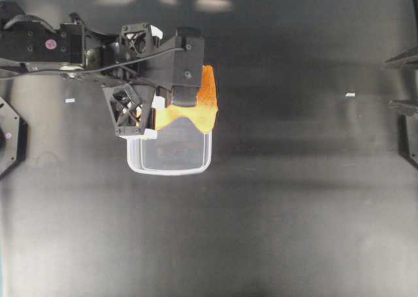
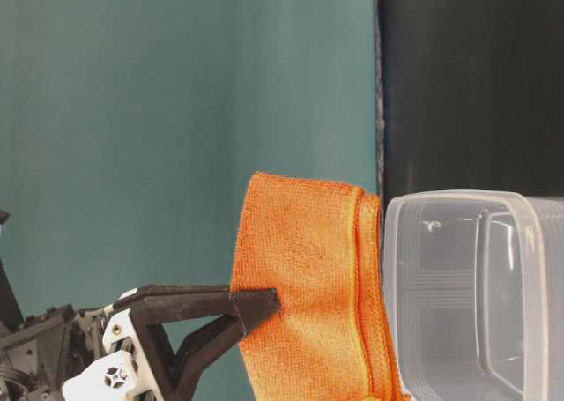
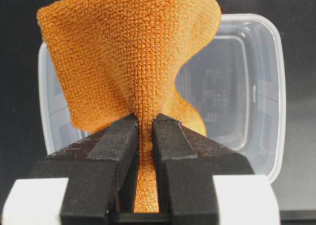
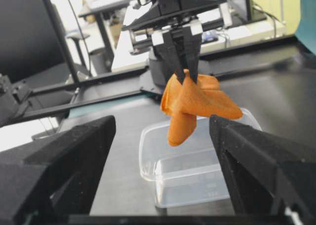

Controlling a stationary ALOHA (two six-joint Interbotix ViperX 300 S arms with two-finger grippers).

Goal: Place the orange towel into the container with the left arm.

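Note:
My left gripper (image 1: 185, 98) is shut on the orange towel (image 1: 204, 106) and holds it bunched in the air over the back edge of the container (image 1: 168, 171). The left wrist view shows the jaws (image 3: 145, 123) pinching a fold of the towel (image 3: 123, 52), with the clear tub (image 3: 256, 91) behind and below. The right wrist view shows the towel (image 4: 193, 104) hanging from the left gripper (image 4: 185, 76), its lower end above the empty tub (image 4: 197, 170). My right gripper (image 4: 163, 122) is open and empty, well away at the overhead view's right edge (image 1: 400, 80).
The table is black. Two small white tape marks lie on it, one at the left (image 1: 70, 101) and one at the right (image 1: 350, 95). A teal wall (image 2: 176, 110) stands behind the table. A black mount (image 1: 12, 137) sits at the left edge.

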